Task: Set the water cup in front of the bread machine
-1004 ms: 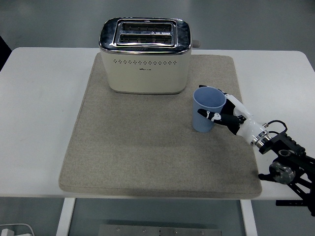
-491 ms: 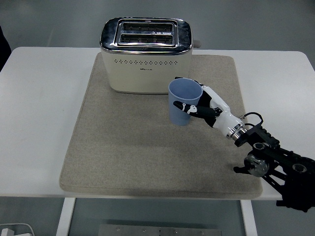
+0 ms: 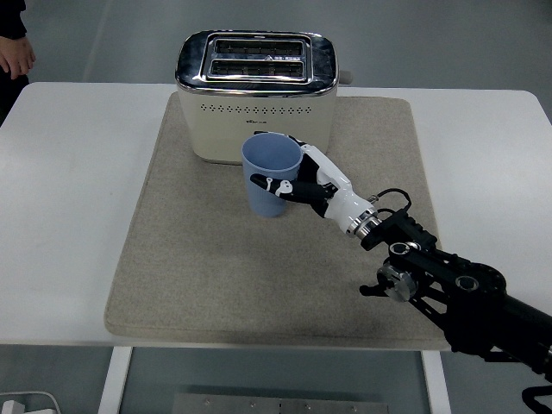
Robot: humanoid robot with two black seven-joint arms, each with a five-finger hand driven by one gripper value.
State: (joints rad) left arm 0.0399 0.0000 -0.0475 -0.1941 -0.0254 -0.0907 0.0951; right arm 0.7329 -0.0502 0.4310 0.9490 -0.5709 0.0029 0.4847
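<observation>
The right hand (image 3: 297,184) has carried the blue cup (image 3: 272,175) leftward before the toaster (image 3: 255,95).

On my feed the right hand (image 3: 304,184) shows white shells with black fingers (image 3: 278,185) and joints. A silver ring marks its wrist, with thin black cables looping there. Behind it, my right arm (image 3: 457,293) is matte black, with round metallic joint caps.

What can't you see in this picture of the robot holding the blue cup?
Head view only:
- Whether the cup touches the mat or hangs above it: the angle doesn't show it.
- The far side of the right hand: the cup hides it.
- The small print on the toaster: too small to read.
- The person's hand at the top left: the rest is cut off by the edge.
- The left arm: out of view.
</observation>
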